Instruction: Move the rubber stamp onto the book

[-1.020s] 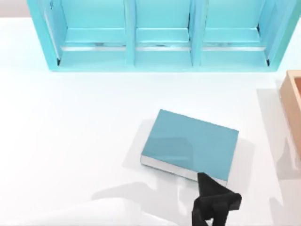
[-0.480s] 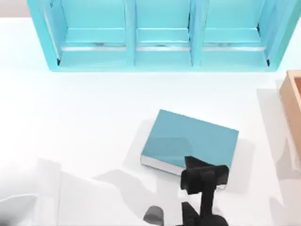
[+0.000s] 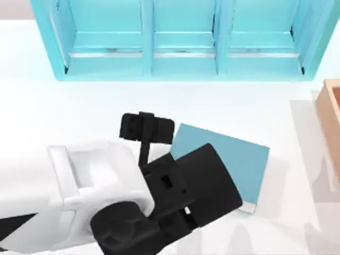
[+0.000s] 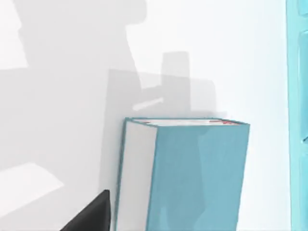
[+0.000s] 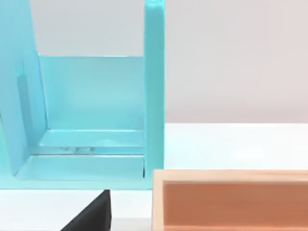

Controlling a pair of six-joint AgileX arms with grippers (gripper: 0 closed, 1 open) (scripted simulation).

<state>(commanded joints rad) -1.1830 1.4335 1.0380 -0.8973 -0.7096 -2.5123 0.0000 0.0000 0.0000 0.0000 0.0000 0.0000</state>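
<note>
A: Entry, top view. Where is the book [image 3: 239,154]?

B: Flat on the tabletop [image 3: 64,106], just right of the frame's centre and below the middle. Teal cover up, turned a little askew. Its left part is covered by the left arm.

A: And the left hand [image 3: 146,127]?

B: Black, at centre frame, just off the book's upper left corner. The white arm behind it spans the lower left. How wide the hand stands: cannot tell.

A: Left wrist view?

B: Book [image 4: 192,173] at lower centre, white page edges facing the camera (a dark wedge of the hand [image 4: 91,216] sits at the bottom edge, beside it). The arm's shadow lies on the tabletop above it.

A: Right side?

B: Right hand [image 5: 91,216] is a dark wedge at the bottom of its wrist view, facing the shelf [image 5: 91,110] and the box [image 5: 231,202] near it. Its opening: cannot tell.

A: Surroundings, top view?

B: Shelf [image 3: 180,53] along the top edge; box [image 3: 332,106] at the right edge.
</note>
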